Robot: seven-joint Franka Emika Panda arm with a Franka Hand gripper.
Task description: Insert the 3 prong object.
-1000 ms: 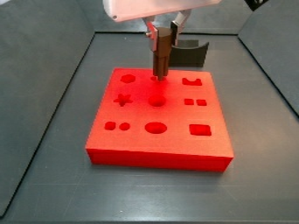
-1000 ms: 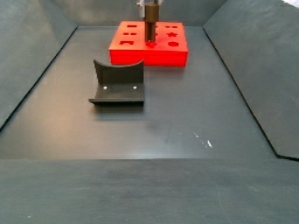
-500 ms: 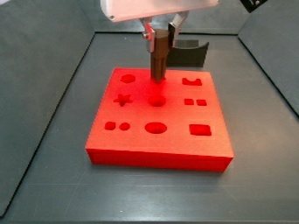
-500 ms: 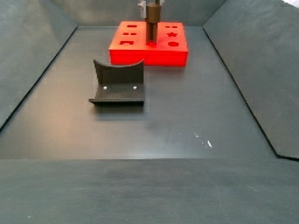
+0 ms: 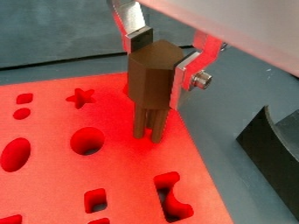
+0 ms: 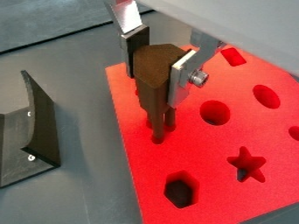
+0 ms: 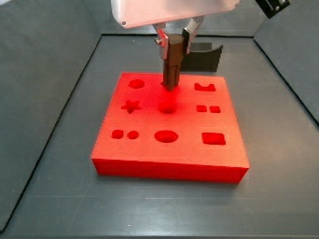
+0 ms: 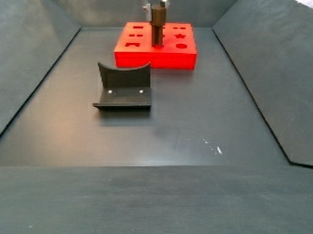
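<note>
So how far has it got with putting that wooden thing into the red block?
The pick-up looks done: the gripper is shut on the 3 prong object and holds it upright over the red block. In hand is the lowering: in both wrist views the prongs reach the block's top, near its edge; whether they have entered a hole I cannot tell. Left: seating it fully and letting go. The fixture stands apart.

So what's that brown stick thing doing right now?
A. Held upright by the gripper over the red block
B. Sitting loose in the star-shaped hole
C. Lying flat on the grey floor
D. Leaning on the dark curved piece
A. The gripper clamps the 3 prong object upright between its silver fingers, prongs pointing down at the red block.
</note>
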